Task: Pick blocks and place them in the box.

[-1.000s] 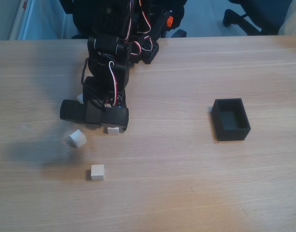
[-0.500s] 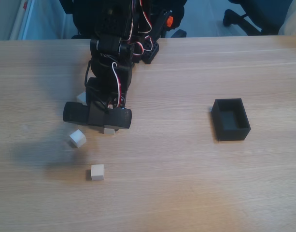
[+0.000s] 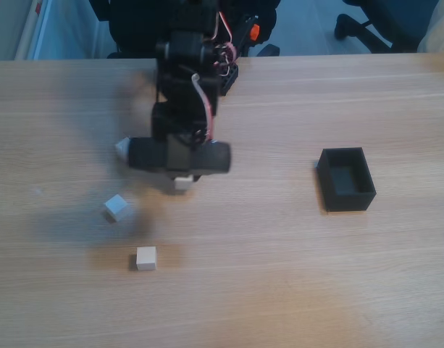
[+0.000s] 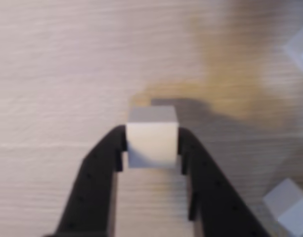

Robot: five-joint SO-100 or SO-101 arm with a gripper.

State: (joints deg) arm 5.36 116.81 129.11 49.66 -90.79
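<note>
In the wrist view the hand [image 4: 151, 143] pinches a white block [image 4: 151, 138] between its two black fingers [image 4: 104, 163], one pad pressed to each side of the cube, above the pale wooden tabletop [image 4: 67, 59], where the block's shadow lies just past it toward 1 o'clock. In the fixed view the same block [image 3: 182, 182] shows just under the dark bar of the arm [image 3: 179, 155], left of centre. A second block [image 3: 115, 208] sits toward 8 o'clock from the held one, apart from it, and a third [image 3: 145, 258] lies farther down toward 7 o'clock. A fourth block [image 3: 122, 148] peeks out at the left end of the arm's bar, partly hidden. The black box [image 3: 346, 179] stands open-topped toward 3 o'clock from the hand, well apart from all the blocks, with nothing visible inside.
</note>
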